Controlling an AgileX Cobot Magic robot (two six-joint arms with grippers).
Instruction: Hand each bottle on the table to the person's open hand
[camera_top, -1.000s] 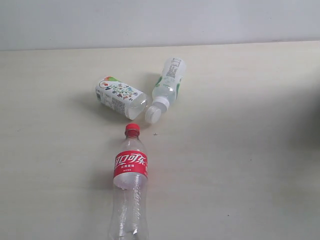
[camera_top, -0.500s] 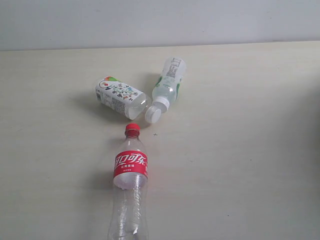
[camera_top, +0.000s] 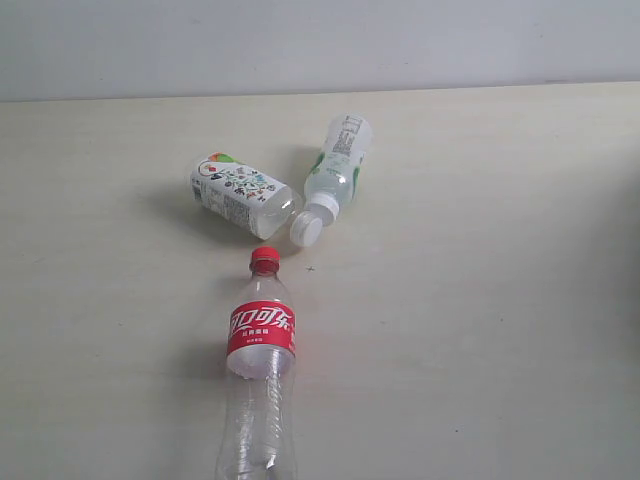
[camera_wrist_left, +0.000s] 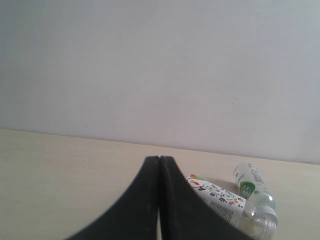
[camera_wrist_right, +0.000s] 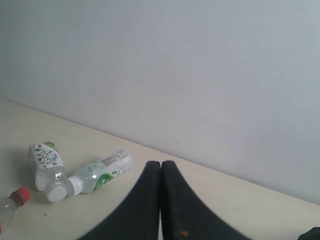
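Three plastic bottles lie on their sides on a pale cream tabletop (camera_top: 480, 300) with faint wood grain, in front of a plain grey-white wall (camera_top: 300, 40).

The cola bottle (camera_top: 260, 340), clear with a red label, lies nearest the exterior camera. Its long axis runs almost straight away from the lens, with the red cap pointing towards the other two bottles. Its base is cut off by the frame's lower edge, and the right wrist view catches only its cap and neck at the picture's edge.

Just beyond the cap, the slim bottle (camera_top: 335, 170), clear with a green-and-white label, lies on a diagonal. Its white cap aims back at the camera and its base points towards the wall.

Beside it to the left, the stubby bottle (camera_top: 240, 193), wrapped in a white label with small coloured prints, slants the other way, so the two converge into a V near the cola cap. Which end carries its cap is hard to make out.

In the left wrist view, the lower parts of the stubby and slim bottles are cut off or hidden behind the arm's dark fingers.

The left end effector (camera_wrist_left: 159, 161) is fully closed, its smooth black fingers pressed together, and it grips nothing. The right end effector (camera_wrist_right: 160, 164) is likewise closed on nothing. Both hang above the tabletop, apart from the bottles.
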